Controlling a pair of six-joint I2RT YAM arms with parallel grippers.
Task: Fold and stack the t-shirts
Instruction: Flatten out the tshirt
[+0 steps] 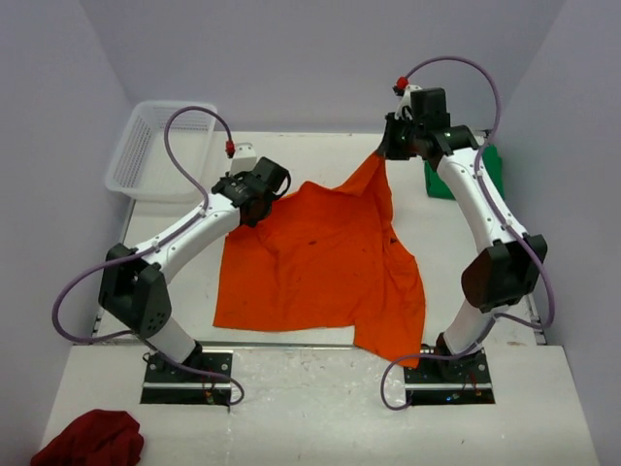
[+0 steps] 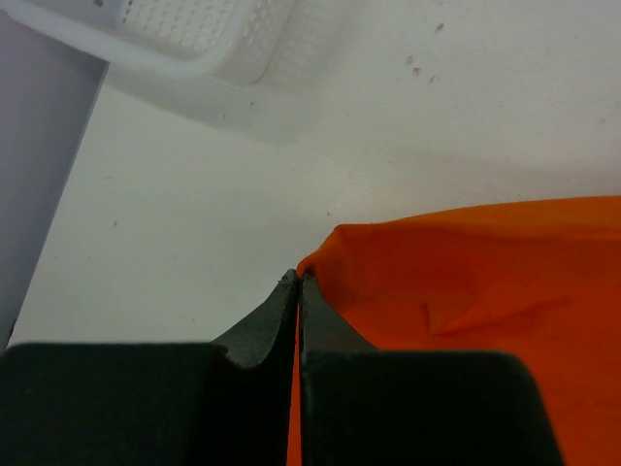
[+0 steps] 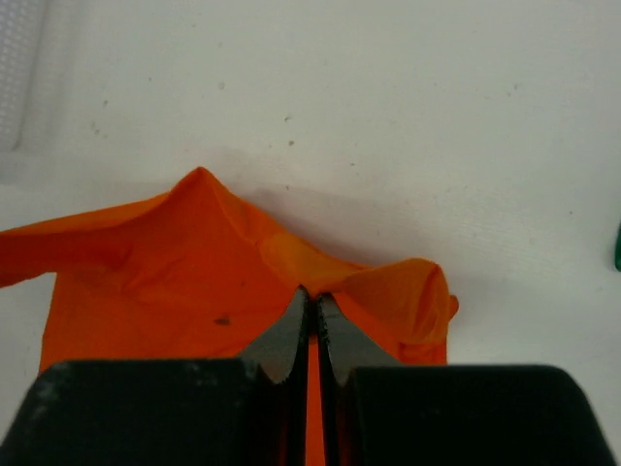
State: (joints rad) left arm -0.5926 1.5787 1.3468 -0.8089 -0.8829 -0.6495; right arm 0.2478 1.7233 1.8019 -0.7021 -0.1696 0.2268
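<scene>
Edges of orange shirt (image 1: pixel 320 252) pinched by left pincer (image 2: pixel 299 280), right pincer (image 3: pixel 312 294); right seemingly raised.

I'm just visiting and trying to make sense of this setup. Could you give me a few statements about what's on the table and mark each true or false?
1. The left gripper and the right gripper are both shut on the orange shirt. True.
2. The green shirt lies in the white basket. False: it lies on the table beside the right arm, far from the basket.
3. The dark red cloth lies apart from the orange shirt. True.
4. The orange shirt is folded. False: it is spread out, with one corner lifted.
</scene>
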